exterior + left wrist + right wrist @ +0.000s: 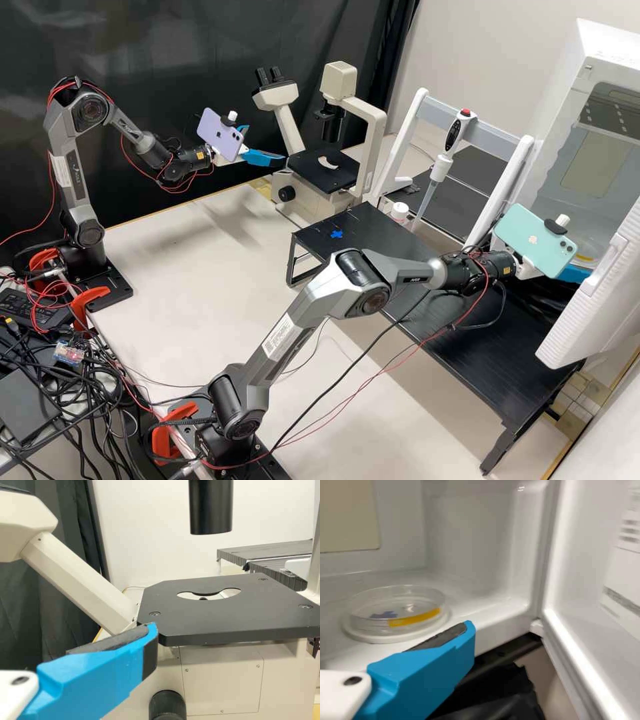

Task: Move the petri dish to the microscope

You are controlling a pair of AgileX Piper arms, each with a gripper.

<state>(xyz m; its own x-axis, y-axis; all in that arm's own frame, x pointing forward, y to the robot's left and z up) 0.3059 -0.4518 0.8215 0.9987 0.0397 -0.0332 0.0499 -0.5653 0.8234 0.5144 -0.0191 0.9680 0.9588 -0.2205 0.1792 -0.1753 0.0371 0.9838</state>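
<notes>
My right arm (293, 327) stands on the counter (200, 240), its base at seven o'clock in the high view, a mint-green phone (533, 240) mounted at its wrist. It extends over a black raised platform (520, 373) at four o'clock, with a blue cross (337, 234) on the platform's surface near the middle of the dial. At three o'clock, my right hand (579, 274) holds its blue fingers apart at the open white chamber (600, 40), near the petri dish (395, 612). The clear dish, with a yellow strip (415, 618) on its side, lies inside on a round white base (375, 639). The chamber's door (593, 327) hangs open.

Farther off, between one and two o'clock, a pipette (440, 167) hangs upright on a white stand (407, 127). At eleven o'clock, my left hand (267, 145), fingers apart below a purple phone (220, 133), is close by the black stage (313, 177) of the microscope (373, 140) at twelve; whether they touch, I cannot tell. A dark curtain (167, 53) falls behind, from ten o'clock to twelve.
</notes>
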